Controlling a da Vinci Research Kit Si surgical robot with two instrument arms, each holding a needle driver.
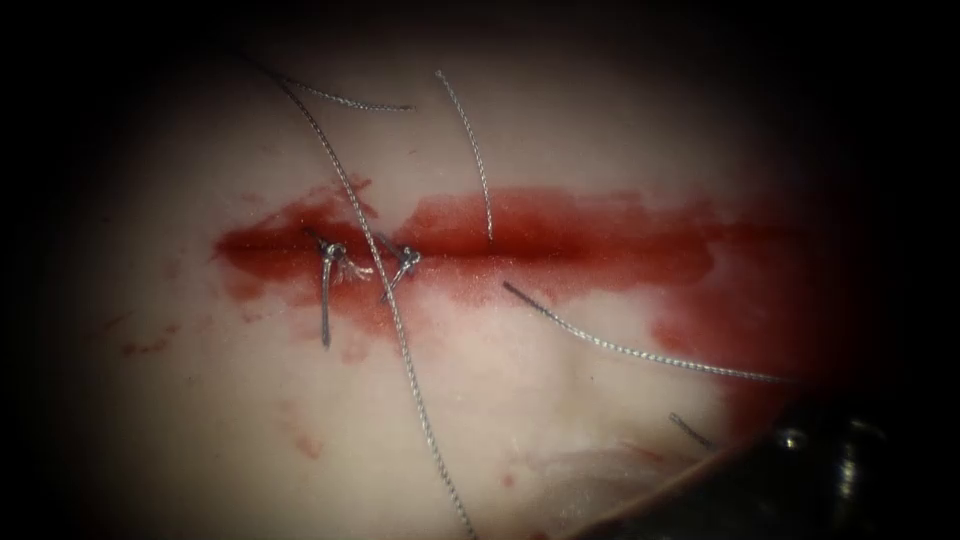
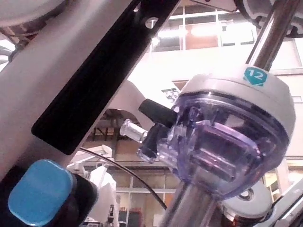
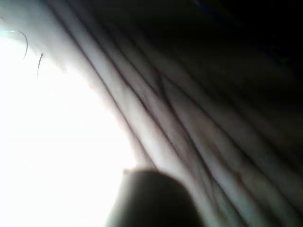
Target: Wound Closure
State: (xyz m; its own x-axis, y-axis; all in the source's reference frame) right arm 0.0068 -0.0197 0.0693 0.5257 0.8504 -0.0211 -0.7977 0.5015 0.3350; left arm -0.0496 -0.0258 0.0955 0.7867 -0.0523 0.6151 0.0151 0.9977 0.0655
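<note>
Tissue (image 1: pixel 500 420) pale, spanning the endoscope view. Cut (image 1: pixel 520 240) runs left to right across it, soaked in red fluid (image 1: pixel 600 225) that spreads widest on the right. Long thread (image 1: pixel 395 310) crosses the cut from far left to near centre. Two knotted stitches (image 1: pixel 335 252) sit on the left part of the cut, tails loose. Further strands (image 1: pixel 640 350) lie near right. Dark instrument part (image 1: pixel 820 450) at near right; pincer state cannot be told. Needle not made out.
</note>
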